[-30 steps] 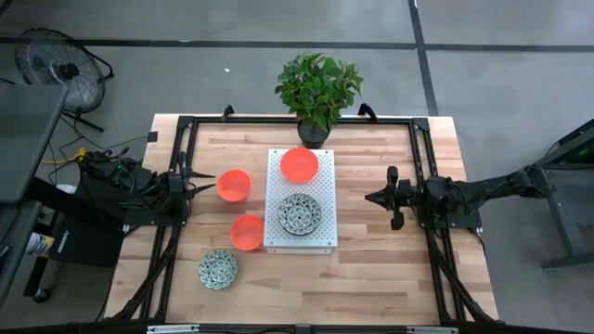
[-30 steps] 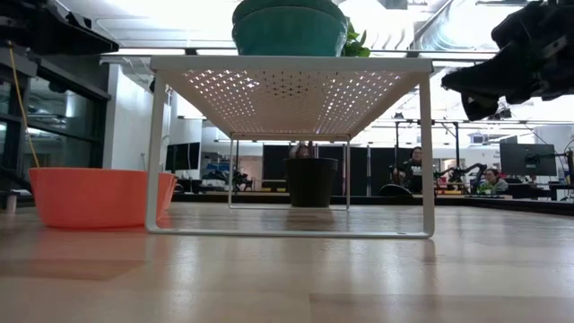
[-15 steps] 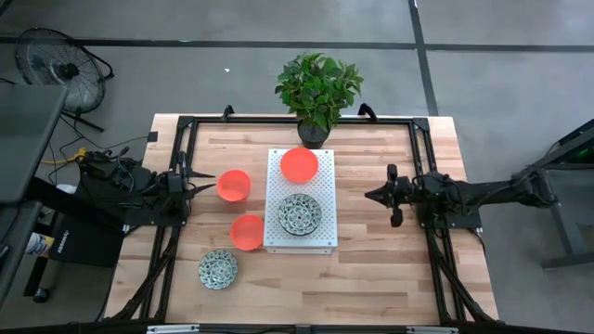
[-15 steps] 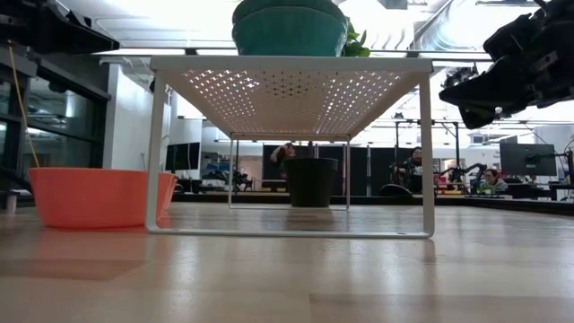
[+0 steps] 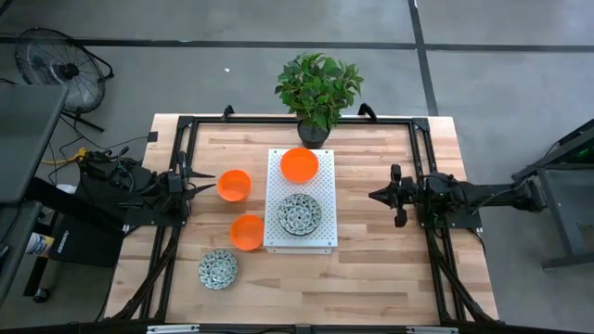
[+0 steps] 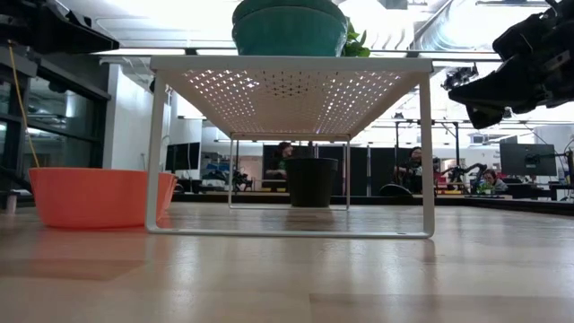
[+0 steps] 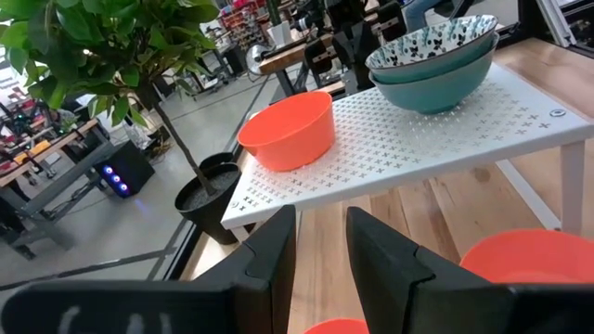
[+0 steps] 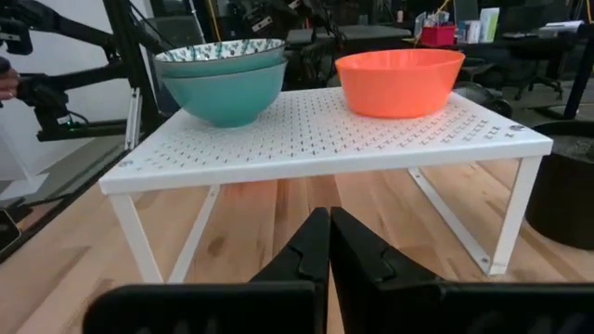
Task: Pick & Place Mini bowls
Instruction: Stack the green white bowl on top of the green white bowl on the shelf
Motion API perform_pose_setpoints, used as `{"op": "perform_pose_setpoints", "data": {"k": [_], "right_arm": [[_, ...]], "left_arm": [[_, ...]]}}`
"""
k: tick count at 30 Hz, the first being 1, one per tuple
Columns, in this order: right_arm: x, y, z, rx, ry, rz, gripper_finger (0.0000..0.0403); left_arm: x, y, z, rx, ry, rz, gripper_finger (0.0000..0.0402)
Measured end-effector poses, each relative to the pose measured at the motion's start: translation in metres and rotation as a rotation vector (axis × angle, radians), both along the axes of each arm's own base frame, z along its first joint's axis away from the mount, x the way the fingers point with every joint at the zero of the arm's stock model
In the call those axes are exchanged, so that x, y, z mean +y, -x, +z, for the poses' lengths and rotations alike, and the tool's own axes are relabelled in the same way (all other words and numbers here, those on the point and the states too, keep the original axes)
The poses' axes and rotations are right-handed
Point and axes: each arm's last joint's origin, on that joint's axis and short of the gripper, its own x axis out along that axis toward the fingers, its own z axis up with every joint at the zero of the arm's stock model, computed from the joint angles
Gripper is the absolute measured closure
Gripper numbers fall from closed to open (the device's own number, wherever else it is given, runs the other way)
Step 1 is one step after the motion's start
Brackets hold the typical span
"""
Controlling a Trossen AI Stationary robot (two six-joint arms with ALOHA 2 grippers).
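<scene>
- High view: white rack (image 5: 320,237) mid-tabletop, one orange bowl (image 5: 299,164) and stacked patterned bowls (image 5: 300,214) on it.
- Left of rack: two orange bowls (image 5: 234,185), one patterned bowl (image 5: 217,269).
- Left gripper (image 5: 210,186) slightly parted, empty; right gripper (image 5: 373,196) closed, empty.

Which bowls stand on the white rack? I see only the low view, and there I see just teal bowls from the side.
Observer: Three: one orange bowl and two stacked patterned bowls on the white rack.
Operator: What lies on the table?
Observer: To the left of the rack there are a rear orange bowl, a front orange bowl and a single patterned bowl.
Operator: Where is the left gripper?
Observer: The left gripper is open and empty, pointing at the rear orange bowl from the left.
</scene>
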Motion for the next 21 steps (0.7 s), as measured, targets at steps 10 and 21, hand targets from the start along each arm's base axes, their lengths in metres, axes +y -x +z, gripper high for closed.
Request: {"op": "perform_pose_setpoints", "data": {"k": [10,21], "right_arm": [[0.0002,0.0081,0.0088,-0.112,0.028,0.003,0.0403],[-0.0002,0.0072,0.0073,-0.094,-0.019,-0.010,0.0403]], "left_arm": [[0.0000,0.0000,0.0000,0.000,0.000,0.000,0.0307],[0.0000,-0.0001,0.0006,-0.006,0.003,0.000,0.0307]]}}
